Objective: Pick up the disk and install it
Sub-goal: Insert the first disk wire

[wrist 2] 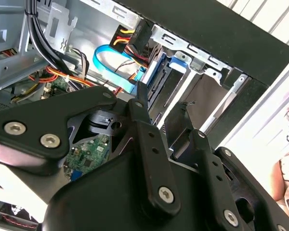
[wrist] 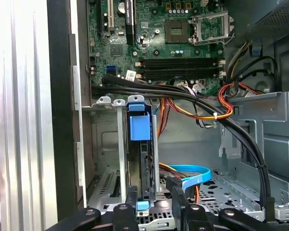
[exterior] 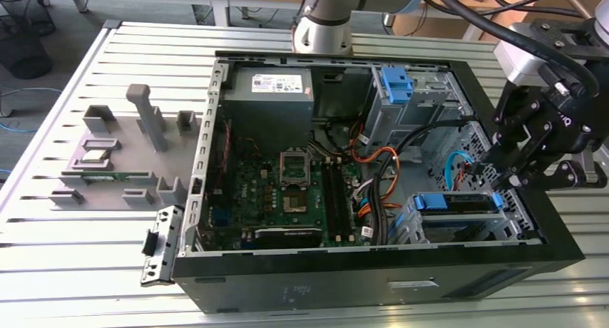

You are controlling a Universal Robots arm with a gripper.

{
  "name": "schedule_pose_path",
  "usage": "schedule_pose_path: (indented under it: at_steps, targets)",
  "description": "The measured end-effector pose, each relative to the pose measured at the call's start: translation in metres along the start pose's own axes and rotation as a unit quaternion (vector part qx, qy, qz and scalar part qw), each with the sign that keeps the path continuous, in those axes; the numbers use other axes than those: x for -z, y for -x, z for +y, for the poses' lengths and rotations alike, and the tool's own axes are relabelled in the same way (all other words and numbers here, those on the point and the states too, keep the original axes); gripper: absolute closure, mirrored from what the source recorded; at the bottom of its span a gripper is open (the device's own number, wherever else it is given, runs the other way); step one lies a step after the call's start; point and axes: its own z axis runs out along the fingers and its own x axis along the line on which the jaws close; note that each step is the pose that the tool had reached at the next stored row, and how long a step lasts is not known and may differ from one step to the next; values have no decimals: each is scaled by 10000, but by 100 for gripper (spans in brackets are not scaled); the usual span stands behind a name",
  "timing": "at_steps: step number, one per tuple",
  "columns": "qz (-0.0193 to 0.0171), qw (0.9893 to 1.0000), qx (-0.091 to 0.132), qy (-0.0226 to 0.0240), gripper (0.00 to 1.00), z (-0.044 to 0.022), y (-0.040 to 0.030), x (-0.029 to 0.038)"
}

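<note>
An open case (exterior: 561,249) lies on its side on a slatted metal surface (exterior: 57,271), with the arm (exterior: 324,21) rising behind it. The hand (exterior: 509,178) hangs over the case's corner at the exterior view's right, just above the drive cage (exterior: 518,224). The disk (exterior: 455,203), in its blue bracket, sits inside that cage and not in the hand.

In the first wrist view the disk (wrist: 143,159) stands edge-on in a slot of the cage (wrist: 108,183), its blue bracket tab towards the board (wrist: 159,43). The hand (wrist: 152,187) is at the disk's near end with its fingers (wrist: 176,192) apart, one on each side of the edge. One finger shows a clear gap to the disk; whether the other touches it I cannot tell. In the second wrist view the hand (wrist 2: 167,113) has the same spread, and one fingertip lies close to the disk (wrist 2: 169,67).

A flat blue cable (wrist: 195,175) curls across the case floor beside the cage, and a bundle of black wires (wrist: 241,139) runs over it. In the exterior view a bracket (exterior: 395,85) without a drive sits in the far bay, the power supply (exterior: 271,82) fills the far corner, and a grey fixture (exterior: 142,114) stands on the surface at that view's left, well apart from the hand
</note>
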Motion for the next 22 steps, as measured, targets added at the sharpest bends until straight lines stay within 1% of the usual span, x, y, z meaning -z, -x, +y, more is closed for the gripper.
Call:
schedule_pose_path:
  at_steps: [4,7,22]
  targets:
    - [-1,10000,23,5,58,0,17,-29]
    - [0,10000,40,7,58,0,24,-38]
    - [-2,9999,107,11,58,2,57,-62]
